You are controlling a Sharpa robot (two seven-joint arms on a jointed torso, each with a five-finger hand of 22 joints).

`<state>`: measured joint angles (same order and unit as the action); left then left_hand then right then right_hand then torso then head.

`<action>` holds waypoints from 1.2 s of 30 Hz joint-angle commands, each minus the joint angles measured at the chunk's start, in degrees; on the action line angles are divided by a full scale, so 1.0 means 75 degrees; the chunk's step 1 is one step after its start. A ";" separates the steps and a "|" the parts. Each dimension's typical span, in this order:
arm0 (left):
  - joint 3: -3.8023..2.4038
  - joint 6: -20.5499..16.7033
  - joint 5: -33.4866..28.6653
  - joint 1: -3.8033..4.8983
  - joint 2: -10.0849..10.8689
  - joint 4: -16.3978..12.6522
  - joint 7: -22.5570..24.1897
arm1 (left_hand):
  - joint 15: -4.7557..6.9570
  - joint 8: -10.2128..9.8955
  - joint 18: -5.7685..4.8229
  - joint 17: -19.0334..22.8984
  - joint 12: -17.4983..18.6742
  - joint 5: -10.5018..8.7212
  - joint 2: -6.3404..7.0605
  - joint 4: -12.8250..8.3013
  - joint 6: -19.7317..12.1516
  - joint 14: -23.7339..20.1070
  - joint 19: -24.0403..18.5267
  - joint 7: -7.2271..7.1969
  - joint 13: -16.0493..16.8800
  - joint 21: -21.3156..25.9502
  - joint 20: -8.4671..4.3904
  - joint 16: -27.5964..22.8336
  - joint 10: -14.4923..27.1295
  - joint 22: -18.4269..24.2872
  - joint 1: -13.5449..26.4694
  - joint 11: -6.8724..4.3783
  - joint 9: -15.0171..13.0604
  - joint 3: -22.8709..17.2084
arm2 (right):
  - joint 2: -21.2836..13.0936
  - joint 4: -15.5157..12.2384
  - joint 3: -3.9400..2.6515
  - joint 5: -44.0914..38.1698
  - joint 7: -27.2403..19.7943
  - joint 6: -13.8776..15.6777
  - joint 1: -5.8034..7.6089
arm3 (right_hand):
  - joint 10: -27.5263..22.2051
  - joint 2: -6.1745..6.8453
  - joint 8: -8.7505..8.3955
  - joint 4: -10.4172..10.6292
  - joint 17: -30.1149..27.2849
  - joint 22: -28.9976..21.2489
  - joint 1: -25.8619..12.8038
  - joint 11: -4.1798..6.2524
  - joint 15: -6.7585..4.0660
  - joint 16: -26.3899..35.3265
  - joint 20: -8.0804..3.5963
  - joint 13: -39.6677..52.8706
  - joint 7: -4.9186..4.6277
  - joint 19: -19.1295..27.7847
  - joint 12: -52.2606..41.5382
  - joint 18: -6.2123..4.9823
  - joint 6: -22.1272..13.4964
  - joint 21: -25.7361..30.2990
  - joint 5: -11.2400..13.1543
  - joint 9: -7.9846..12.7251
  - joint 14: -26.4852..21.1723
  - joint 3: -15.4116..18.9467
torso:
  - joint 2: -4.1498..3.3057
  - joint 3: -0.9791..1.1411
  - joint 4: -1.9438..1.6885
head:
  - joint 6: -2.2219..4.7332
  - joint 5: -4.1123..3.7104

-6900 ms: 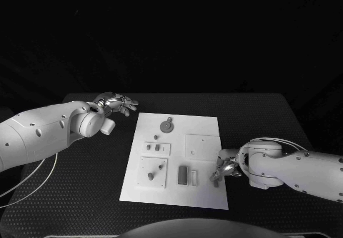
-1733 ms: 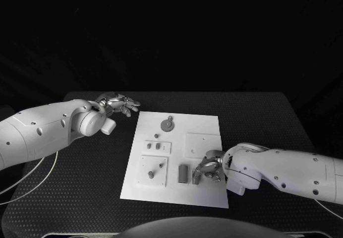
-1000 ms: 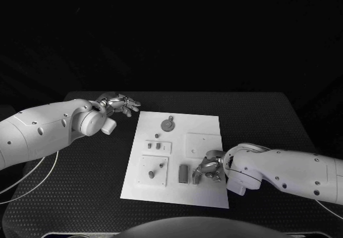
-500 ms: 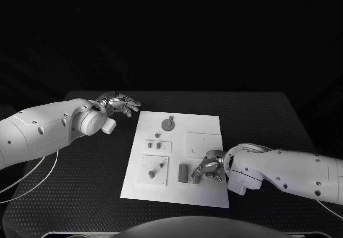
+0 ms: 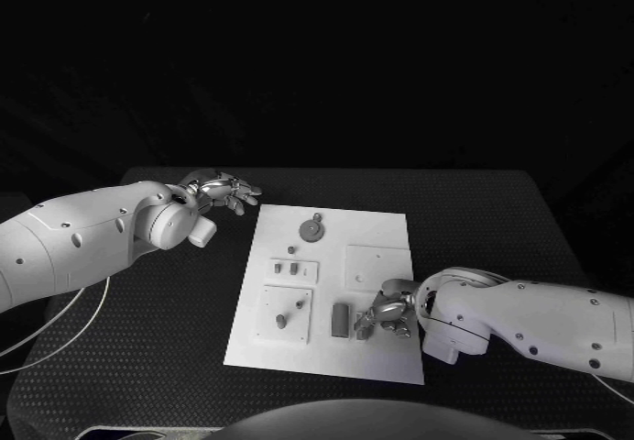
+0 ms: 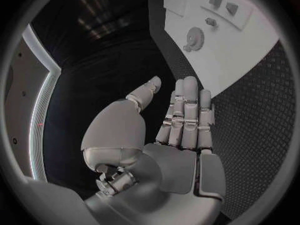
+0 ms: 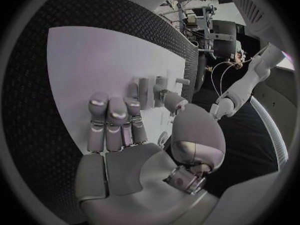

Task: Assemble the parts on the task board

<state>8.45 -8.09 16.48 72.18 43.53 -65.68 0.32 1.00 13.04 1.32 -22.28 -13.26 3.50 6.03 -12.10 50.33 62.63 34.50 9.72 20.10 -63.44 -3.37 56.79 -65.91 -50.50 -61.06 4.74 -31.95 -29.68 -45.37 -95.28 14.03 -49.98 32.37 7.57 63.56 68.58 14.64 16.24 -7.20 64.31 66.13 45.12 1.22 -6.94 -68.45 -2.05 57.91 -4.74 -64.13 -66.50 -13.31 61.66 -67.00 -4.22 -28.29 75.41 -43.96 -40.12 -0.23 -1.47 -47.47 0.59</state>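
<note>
The white task board (image 5: 377, 243) lies in the middle of the black table. On it are a round geared part (image 5: 311, 230), two small parts in a plate (image 5: 283, 269), a peg (image 5: 280, 320) and a dark block (image 5: 340, 320). My right hand (image 5: 388, 313) hovers over the board's near right part, fingers stretched toward that block. Its thumb and a finger pinch a small grey part (image 5: 361, 326) standing just right of the dark block; the right wrist view shows the thumb tip against that part (image 7: 159, 89). My left hand (image 5: 224, 192) hovers open beyond the board's far left corner, holding nothing (image 6: 181, 120).
A square raised plate (image 5: 374, 268) sits on the board just beyond my right hand. A cable (image 5: 60, 335) loops over the table under my left arm. Bare black table (image 5: 496, 220) lies to the right of the board.
My right hand has stayed at the slot beside the dark block, shifting only slightly; 6.9 s ago it was further right at the board's edge. My left hand has not moved.
</note>
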 commanded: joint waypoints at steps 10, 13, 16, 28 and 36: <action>-0.0004 0.0101 0.0023 0.0006 -0.0005 -0.0006 0.0024 | 0.0048 0.0040 0.0010 -0.0010 -0.0033 -0.0044 -0.0011 0.0054 0.0028 -0.0007 -0.0054 0.0008 0.0007 -0.0053 -0.0473 -0.0022 0.0057 0.0010 0.0032 0.0013 0.0008 0.0003 | -0.0073 -0.0106 -0.0018 -0.0297 -0.0216 -0.0194 0.0027 | -0.0011 0.0089 0.0018 0.0037 0.0012 -0.0014 0.0002 0.0042 -0.0051 0.0054 -0.0021 0.0008 -0.0009 0.0014 0.0040 -0.0226 -0.0023 -0.0031 0.0019 -0.0012 -0.0020 0.0013 | -0.0001 0.0003 0.0001 | -0.0007 0.0009; -0.0004 0.0107 0.0023 0.0006 -0.0004 -0.0006 0.0021 | 0.0048 0.0040 0.0010 -0.0011 -0.0033 -0.0044 -0.0011 0.0054 0.0028 -0.0007 -0.0054 0.0008 0.0007 -0.0053 -0.0472 -0.0022 0.0058 0.0011 0.0033 0.0013 0.0008 0.0003 | -0.0096 -0.0112 -0.0022 -0.0344 -0.0212 -0.0171 0.0028 | -0.0010 0.0088 0.0019 0.0042 0.0012 -0.0015 0.0005 0.0043 -0.0052 0.0054 -0.0022 0.0008 -0.0008 0.0014 0.0040 -0.0226 -0.0022 -0.0031 0.0018 -0.0012 -0.0020 0.0013 | -0.0003 0.0005 0.0002 | -0.0012 0.0013; -0.0004 0.0106 0.0023 0.0006 -0.0005 -0.0008 0.0021 | 0.0048 0.0041 0.0010 -0.0012 -0.0034 -0.0044 -0.0012 0.0055 0.0029 -0.0007 -0.0054 0.0008 0.0007 -0.0053 -0.0472 -0.0022 0.0059 0.0011 0.0033 0.0013 0.0008 0.0004 | -0.0108 -0.0127 -0.0030 -0.0360 -0.0210 -0.0180 0.0038 | -0.0010 0.0085 0.0020 0.0045 0.0012 -0.0016 0.0007 0.0043 -0.0053 0.0054 -0.0023 0.0008 -0.0008 0.0013 0.0040 -0.0226 -0.0021 -0.0031 0.0017 -0.0012 -0.0019 0.0012 | -0.0001 0.0003 0.0005 | -0.0010 0.0020; -0.0004 0.0128 0.0025 0.0006 -0.0008 -0.0007 0.0010 | 0.0047 0.0043 0.0010 -0.0015 -0.0036 -0.0044 -0.0014 0.0057 0.0029 -0.0005 -0.0055 0.0007 0.0006 -0.0055 -0.0472 -0.0021 0.0062 0.0013 0.0033 0.0013 0.0010 0.0004 | -0.0146 -0.0080 -0.0038 -0.0433 -0.0235 -0.0153 0.0062 | -0.0002 0.0041 0.0027 0.0071 0.0012 -0.0024 0.0054 0.0049 -0.0059 0.0055 -0.0034 0.0008 -0.0002 0.0006 0.0038 -0.0226 -0.0018 -0.0034 0.0006 -0.0012 -0.0012 -0.0012 | -0.0002 0.0002 0.0006 | -0.0017 0.0013; -0.0003 0.0107 0.0027 0.0006 -0.0001 -0.0007 0.0010 | 0.0047 0.0044 0.0009 -0.0018 -0.0038 -0.0044 -0.0017 0.0062 0.0029 -0.0003 -0.0055 0.0008 0.0005 -0.0056 -0.0472 -0.0021 0.0064 0.0014 0.0038 0.0014 0.0011 0.0005 | -0.0272 0.0056 -0.0068 -0.0444 -0.0751 -0.0126 0.0070 | 0.0006 0.0004 0.0029 0.0039 0.0008 -0.0037 0.0206 0.0052 -0.0066 0.0062 -0.0055 0.0006 0.0000 0.0000 0.0040 -0.0226 -0.0030 -0.0037 0.0013 -0.0008 -0.0005 -0.0068 | 0.0000 0.0005 0.0009 | 0.0019 0.0001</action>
<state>8.46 -7.93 16.54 72.18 43.57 -65.67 0.13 0.98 13.04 1.32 -22.36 -13.26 3.50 6.03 -12.09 50.34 62.63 34.50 9.73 20.10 -63.67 -3.37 56.79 -65.83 -50.46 -61.06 4.91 -31.96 -29.67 -47.31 -95.06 13.56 -52.68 29.74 7.23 64.04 68.55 14.78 16.24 -6.87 64.30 65.90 46.34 1.20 -6.92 -68.24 -1.99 57.89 -4.65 -64.09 -66.50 -13.31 61.75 -66.99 -4.22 -28.34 75.42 -44.28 -40.12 -0.21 -1.44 -47.41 0.63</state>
